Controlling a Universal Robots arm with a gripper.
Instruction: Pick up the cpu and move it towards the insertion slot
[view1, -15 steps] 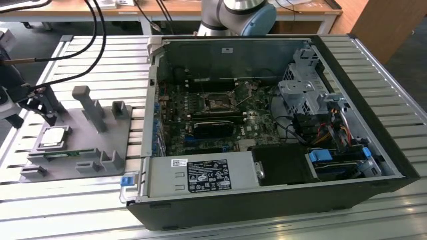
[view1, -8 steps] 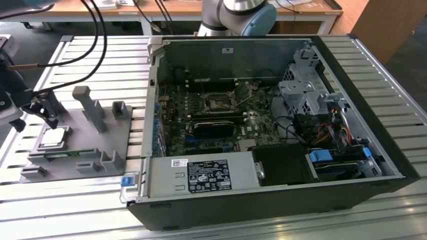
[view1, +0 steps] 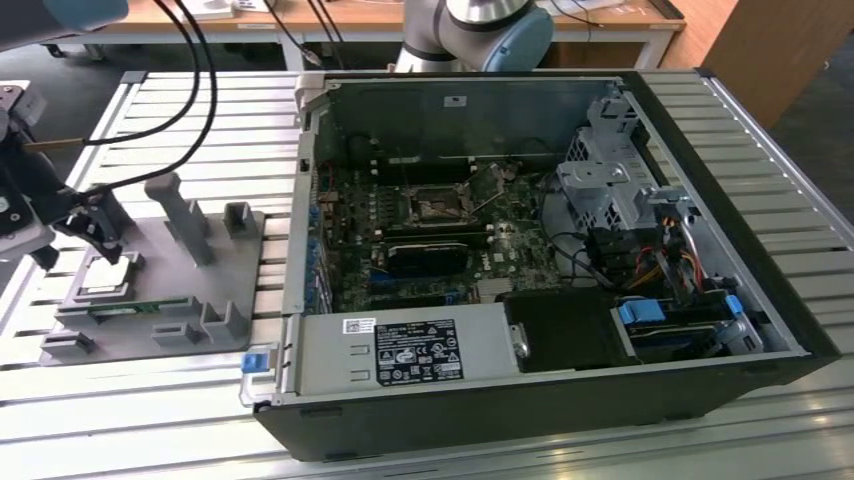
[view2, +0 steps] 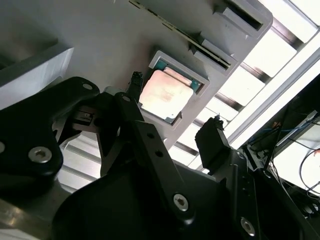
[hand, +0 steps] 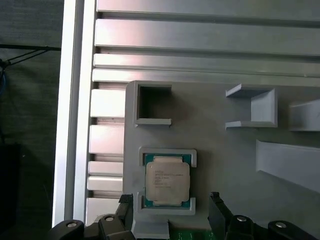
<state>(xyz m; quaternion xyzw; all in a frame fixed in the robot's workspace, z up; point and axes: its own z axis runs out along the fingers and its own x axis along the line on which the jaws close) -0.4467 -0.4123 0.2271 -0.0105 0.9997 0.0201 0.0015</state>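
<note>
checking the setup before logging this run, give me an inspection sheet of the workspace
surface: slatted metal table carrying a grey fixture plate
job's things: cpu lies flat in its nest on the plate; insertion slot sits inside the open computer case
clutter: green memory stick in the plate
grippers: gripper open, straddling the cpu, not gripping it
cables: black cables cross above the table; coloured wires inside the case
surroundings: wooden bench behind
</note>
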